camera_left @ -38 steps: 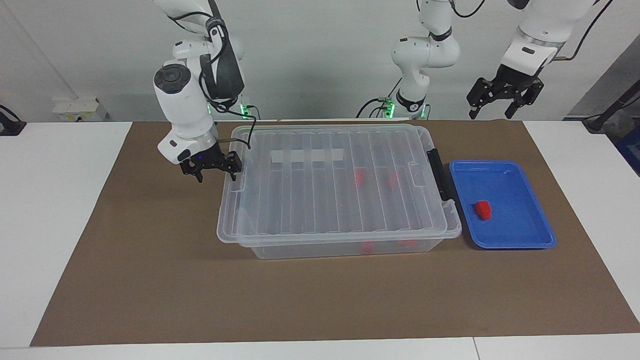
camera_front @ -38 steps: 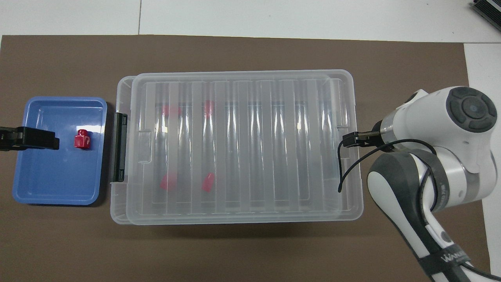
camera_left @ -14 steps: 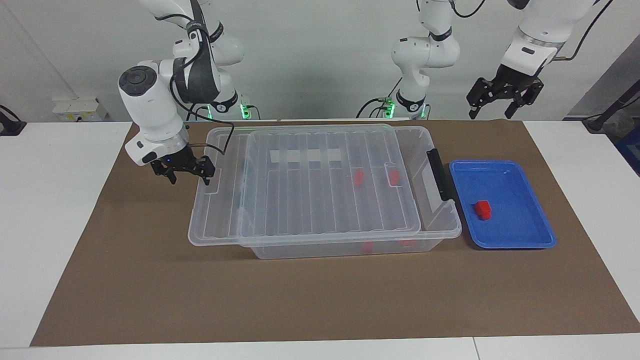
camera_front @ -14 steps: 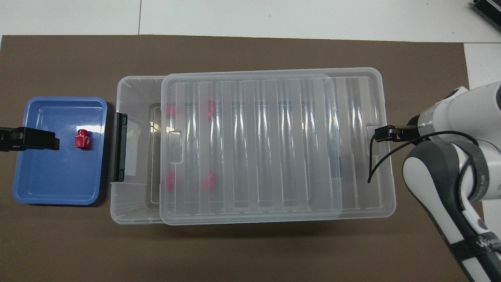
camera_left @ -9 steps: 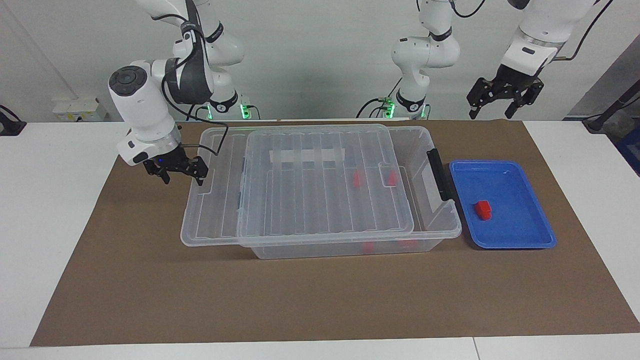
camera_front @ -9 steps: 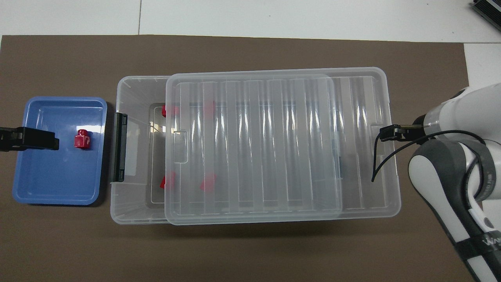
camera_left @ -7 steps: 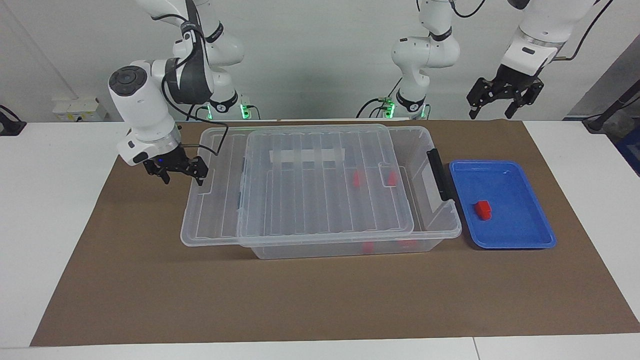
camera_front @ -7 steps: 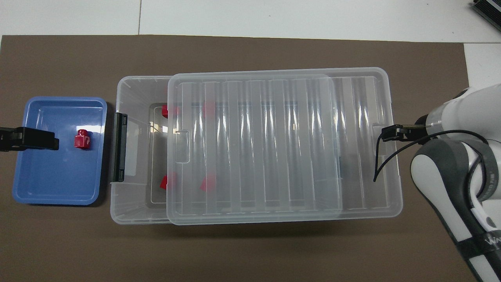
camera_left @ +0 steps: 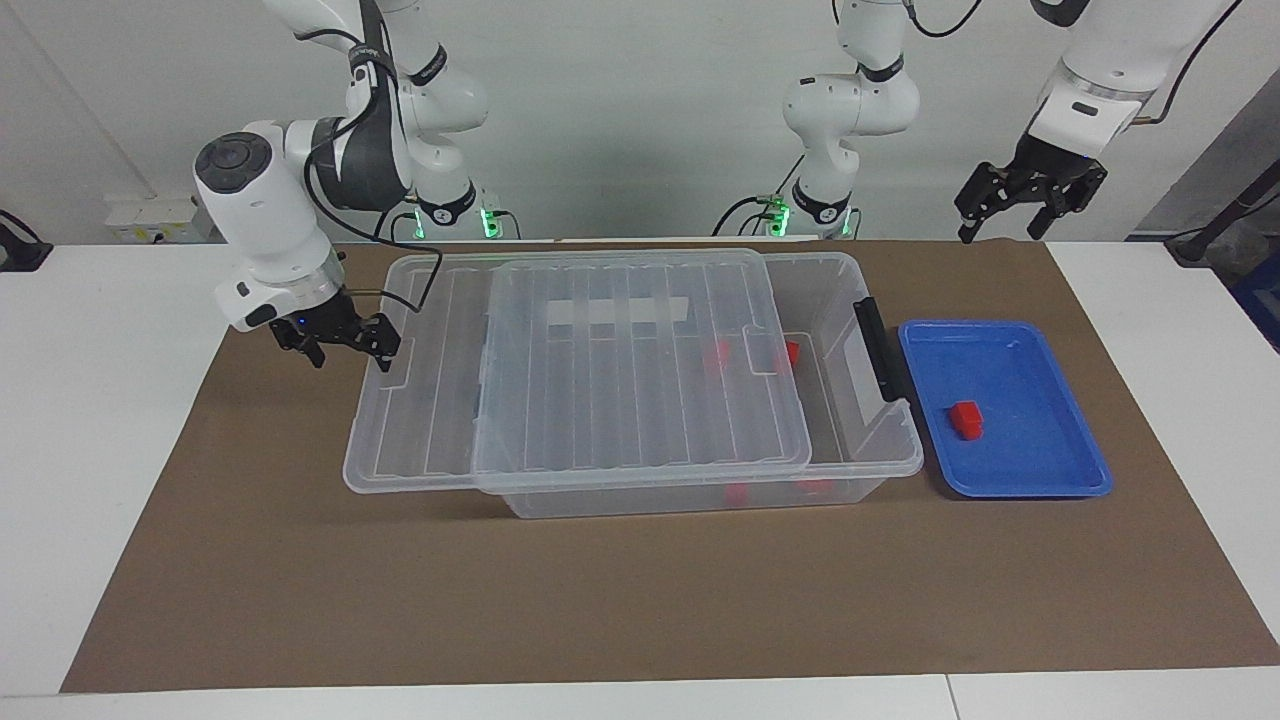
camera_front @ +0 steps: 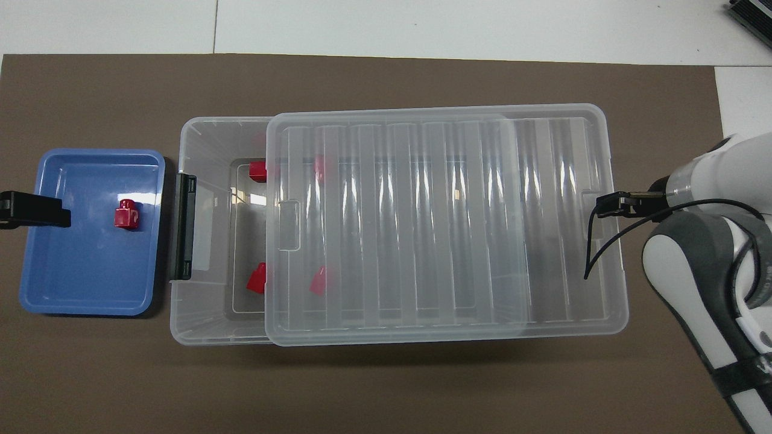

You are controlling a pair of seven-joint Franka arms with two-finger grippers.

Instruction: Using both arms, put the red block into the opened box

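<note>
A small red block (camera_left: 965, 418) (camera_front: 126, 214) lies in the blue tray (camera_left: 1060, 480) (camera_front: 84, 301). The clear box (camera_left: 880, 440) (camera_front: 205, 132) stands mid-mat. Its ribbed lid (camera_left: 600, 400) (camera_front: 446, 223) is slid partly off toward the right arm's end, so the end by the black handle (camera_left: 877, 345) (camera_front: 183, 226) is uncovered. More red blocks (camera_left: 790, 352) (camera_front: 258, 170) show inside the box. My right gripper (camera_left: 340, 352) is low at the lid's overhanging end, fingers apart, one finger against the lid's rim. My left gripper (camera_left: 1005, 232) (camera_front: 36, 209) hangs open and empty, high over the tray's outer edge.
A brown mat (camera_left: 600, 600) covers the white table (camera_left: 100, 450). The blue tray sits beside the box's handle end, toward the left arm's end. The lid overhangs the mat at the right arm's end. A black cable (camera_front: 594, 253) dangles from the right wrist over the lid.
The right gripper has moved toward its own end of the table and the lid has slid with it, uncovering more of the box. The left gripper has drawn back slightly from over the tray.
</note>
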